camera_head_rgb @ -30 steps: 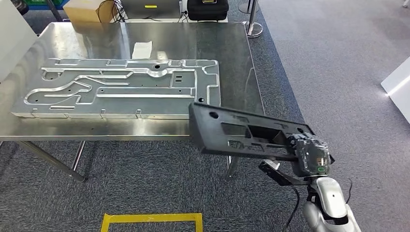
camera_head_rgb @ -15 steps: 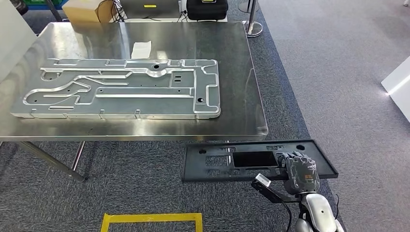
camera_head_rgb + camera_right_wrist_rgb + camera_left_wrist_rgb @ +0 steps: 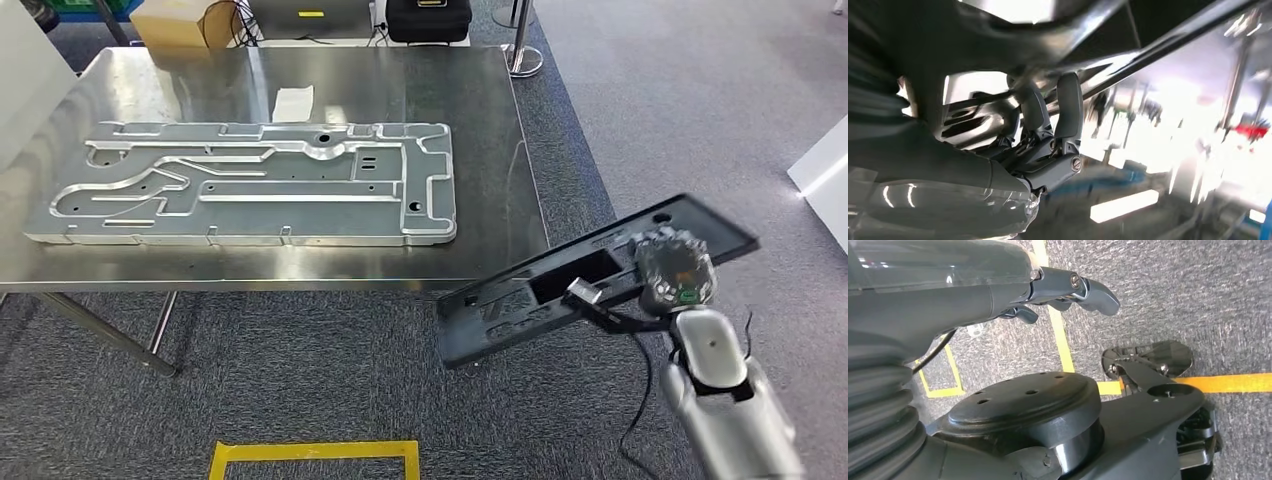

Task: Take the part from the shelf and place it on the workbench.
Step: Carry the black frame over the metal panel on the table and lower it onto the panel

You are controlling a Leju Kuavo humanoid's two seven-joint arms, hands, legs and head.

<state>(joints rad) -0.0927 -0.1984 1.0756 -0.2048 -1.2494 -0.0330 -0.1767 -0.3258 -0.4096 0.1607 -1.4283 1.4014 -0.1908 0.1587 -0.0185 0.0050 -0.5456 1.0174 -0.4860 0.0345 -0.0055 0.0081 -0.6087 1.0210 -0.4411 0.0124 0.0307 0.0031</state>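
Right hand (image 3: 676, 272) grips black part (image 3: 540, 295) near its right end, fingers (image 3: 1068, 107) curled around edge of part. Part tilted, right end raised, left end low, hanging over carpet just off near right corner of workbench (image 3: 480, 230), not touching it. Large machined aluminium plate (image 3: 250, 185) lies flat on workbench, left of part. Left hand (image 3: 1068, 290) hangs over floor near yellow tape line (image 3: 1058, 335), fingers loosely curled, holding nothing.

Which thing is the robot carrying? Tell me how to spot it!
Find the shiny steel workbench. Off its near right corner, above the grey carpet, the robot's right hand holds a flat black rectangular plastic panel with cut-out holes. It is dark and tilted, unlike the silver machined metal plate lying on the bench.
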